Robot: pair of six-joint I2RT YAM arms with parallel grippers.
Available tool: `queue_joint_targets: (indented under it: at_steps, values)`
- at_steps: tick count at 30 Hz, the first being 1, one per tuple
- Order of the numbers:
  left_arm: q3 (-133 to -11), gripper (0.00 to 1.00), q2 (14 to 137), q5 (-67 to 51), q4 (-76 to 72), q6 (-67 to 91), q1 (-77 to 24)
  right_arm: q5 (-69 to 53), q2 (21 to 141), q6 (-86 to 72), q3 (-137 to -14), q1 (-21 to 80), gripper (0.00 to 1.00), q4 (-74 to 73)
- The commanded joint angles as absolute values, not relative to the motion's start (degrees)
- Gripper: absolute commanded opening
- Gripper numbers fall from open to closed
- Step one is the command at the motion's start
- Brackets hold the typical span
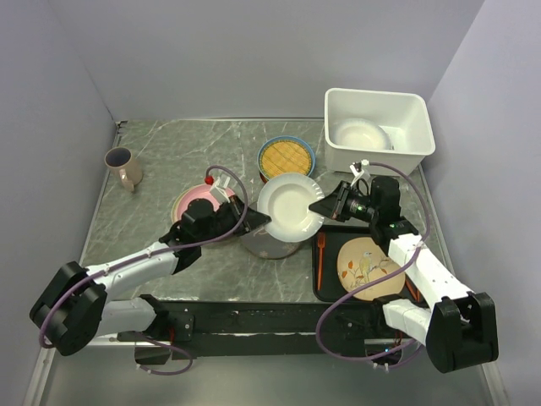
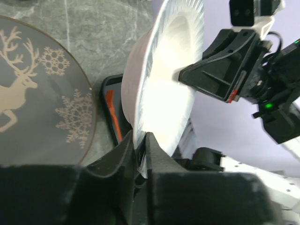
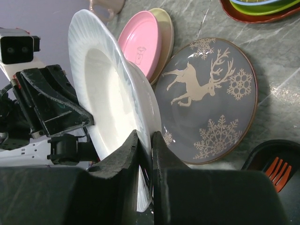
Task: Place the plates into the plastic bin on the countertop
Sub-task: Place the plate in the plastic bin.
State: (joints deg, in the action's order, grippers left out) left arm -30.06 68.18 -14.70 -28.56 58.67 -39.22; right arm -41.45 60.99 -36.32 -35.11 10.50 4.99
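Observation:
The white fluted plate point(image 1: 290, 205) is held up off the countertop point(image 1: 169, 156) and tilted, gripped from both sides. My left gripper point(image 1: 259, 219) is shut on its left rim point(image 2: 140, 140). My right gripper point(image 1: 319, 207) is shut on its right rim point(image 3: 146, 140). The dark grey deer plate point(image 3: 211, 98) lies flat right below it. A pink plate point(image 1: 201, 203) lies on a pale plate to the left. The yellow lattice plate point(image 1: 286, 158) tops a stack behind. The white plastic bin point(image 1: 418, 127) stands at the back right with a white plate point(image 1: 362, 134) inside.
A black tray point(image 1: 328, 283) at the front right holds a floral plate point(image 1: 368, 266) and an orange fork point(image 1: 321, 254). A mug point(image 1: 124, 167) stands at the far left. Red and green plates point(image 3: 262, 7) show at the right wrist view's top edge.

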Motion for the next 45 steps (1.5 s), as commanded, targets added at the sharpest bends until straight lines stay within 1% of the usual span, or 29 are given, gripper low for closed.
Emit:
queue_joint_targets:
  at_steps: [1,2,4,5,7,8,10,11,14,19,25,32,45]
  values:
    - [-33.57,0.27,66.27,-8.8,-24.89,51.68,-39.55,-42.36,59.59,-36.65,-35.16,11.34,0.0,6.5]
    - [-33.84,0.38,66.1,-7.14,-23.83,50.9,-39.55,-42.36,59.59,-36.65,-35.24,11.34,0.0,6.5]
    - [-35.15,0.43,66.36,-5.37,-19.89,49.41,-39.55,-42.28,59.5,-36.65,-35.51,11.34,0.0,6.15]
    - [-35.5,0.52,66.44,-4.14,-18.91,48.79,-39.55,-42.28,59.41,-36.56,-35.59,11.34,0.0,5.98]
    - [-36.47,0.61,66.53,-2.56,-16.88,47.73,-39.55,-42.1,59.24,-36.39,-35.95,11.34,0.0,5.45]
    - [-36.56,0.72,66.36,-2.2,-15.92,47.38,-39.55,-42.01,59.33,-36.3,-36.03,11.34,0.0,5.19]
    - [-36.65,0.8,65.74,-0.62,-15.03,46.85,-39.55,-41.75,59.24,-36.04,-36.3,11.34,0.0,4.66]
    - [-36.56,0.86,65.57,-0.18,-14.16,46.76,-39.55,-41.66,59.33,-35.95,-36.47,11.34,0.0,4.57]
    - [-36.83,0.92,64.78,3.77,-11.0,46.67,-39.55,-41.4,59.76,-35.77,-36.65,11.25,0.0,4.13]
    - [-37.62,0.95,62.93,13.34,-4.75,47.55,-39.55,-40.87,60.47,-35.59,-36.65,11.34,0.0,4.13]
    - [-36.92,0.97,59.95,19.85,-0.7,48.43,-39.55,-40.43,61.96,-35.68,-36.91,11.34,0.0,4.48]
    - [-35.16,0.99,56.6,20.92,-1.5,48.08,-39.55,-39.11,63.89,-35.16,-39.19,11.34,0.0,3.43]
    - [-34.81,0.99,60.38,19.16,-2.02,47.37,-39.55,-36.38,69.87,-35.68,-52.02,10.29,0.0,0.7]
